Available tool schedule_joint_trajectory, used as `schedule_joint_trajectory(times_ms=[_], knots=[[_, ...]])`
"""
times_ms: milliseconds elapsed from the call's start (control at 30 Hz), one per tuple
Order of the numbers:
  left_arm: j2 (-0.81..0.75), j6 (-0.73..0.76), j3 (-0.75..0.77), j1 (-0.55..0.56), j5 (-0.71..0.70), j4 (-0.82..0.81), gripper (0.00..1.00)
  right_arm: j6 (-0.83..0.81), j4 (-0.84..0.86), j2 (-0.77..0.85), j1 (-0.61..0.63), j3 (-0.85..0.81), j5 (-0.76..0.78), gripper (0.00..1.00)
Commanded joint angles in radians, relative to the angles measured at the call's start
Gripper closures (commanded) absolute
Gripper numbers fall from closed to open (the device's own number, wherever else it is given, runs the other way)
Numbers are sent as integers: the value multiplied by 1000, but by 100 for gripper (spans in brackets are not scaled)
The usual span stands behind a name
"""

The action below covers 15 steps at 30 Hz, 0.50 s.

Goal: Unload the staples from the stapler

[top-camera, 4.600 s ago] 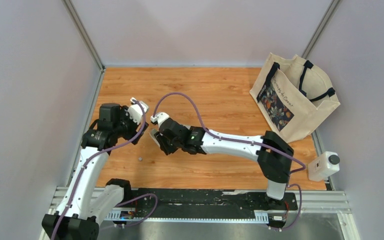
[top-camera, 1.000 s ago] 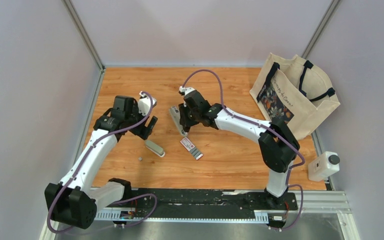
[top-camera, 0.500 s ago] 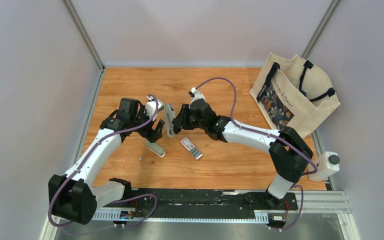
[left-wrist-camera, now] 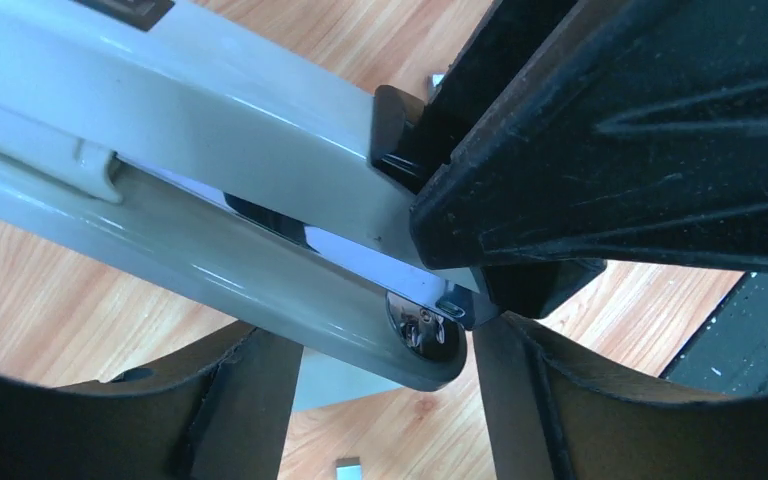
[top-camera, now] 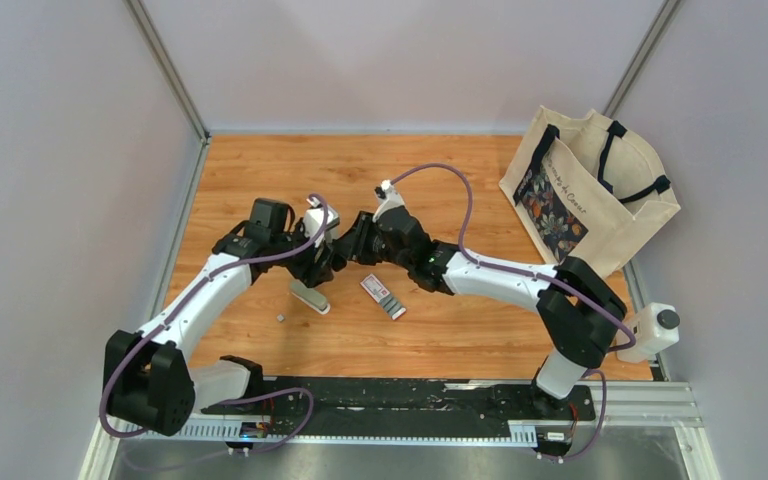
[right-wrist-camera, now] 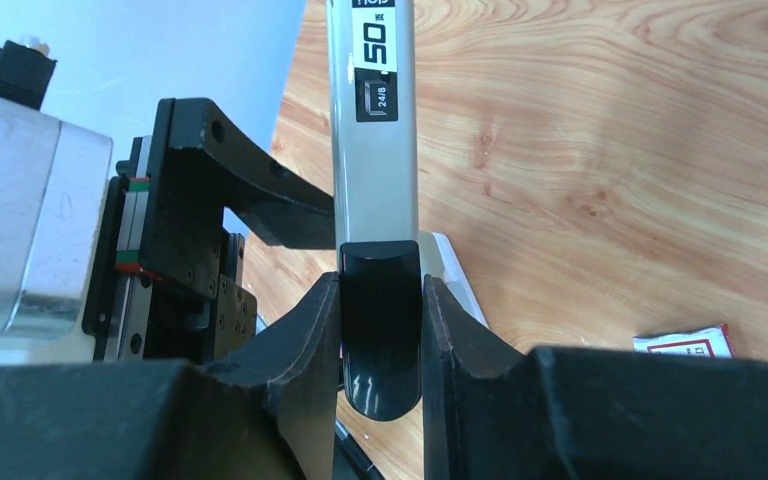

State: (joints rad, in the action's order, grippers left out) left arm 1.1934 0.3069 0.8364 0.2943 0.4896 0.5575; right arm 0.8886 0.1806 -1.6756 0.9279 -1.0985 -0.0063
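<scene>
My right gripper (right-wrist-camera: 380,340) is shut on the black front end of the grey stapler (right-wrist-camera: 375,150) and holds it above the table. In the top view the right gripper (top-camera: 352,243) and left gripper (top-camera: 328,258) meet at mid table, and the stapler is mostly hidden between them. My left gripper (left-wrist-camera: 385,400) is open, its fingers (left-wrist-camera: 250,400) astride the stapler's rounded end (left-wrist-camera: 210,200). A tiny grey staple bit (top-camera: 280,317) lies on the wood, and it also shows in the left wrist view (left-wrist-camera: 347,468).
A separate grey stapler part (top-camera: 309,297) lies on the table under the left gripper. A small red-and-white box (top-camera: 375,288) with a dark grey strip (top-camera: 392,307) beside it lies to the right. A tote bag (top-camera: 590,190) stands at the back right.
My left gripper has moved right, up to the stapler held by the right gripper, and its fingers now straddle the stapler's end. The right gripper kept its hold and shifted slightly.
</scene>
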Motion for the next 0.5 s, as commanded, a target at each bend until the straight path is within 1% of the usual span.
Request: schedule_joint_trajectory(times_ms=[0,33,133,300,367,467], knots=[[0,49,-14,5,0,-54,35,42,143,68,8,23,-32,100],[2,51,-13,5,0,-57,44,42,142,70,8,25,-40,100],[5,54,-10,5,13,-53,56,33,126,73,8,38,-46,100],[-8,72,-14,5,-2,-53,61,21,112,74,8,58,-57,100],[-9,84,-16,5,-17,-53,67,7,109,70,6,55,-70,100],[-17,92,-22,5,-34,-68,69,-23,85,57,6,40,-96,100]])
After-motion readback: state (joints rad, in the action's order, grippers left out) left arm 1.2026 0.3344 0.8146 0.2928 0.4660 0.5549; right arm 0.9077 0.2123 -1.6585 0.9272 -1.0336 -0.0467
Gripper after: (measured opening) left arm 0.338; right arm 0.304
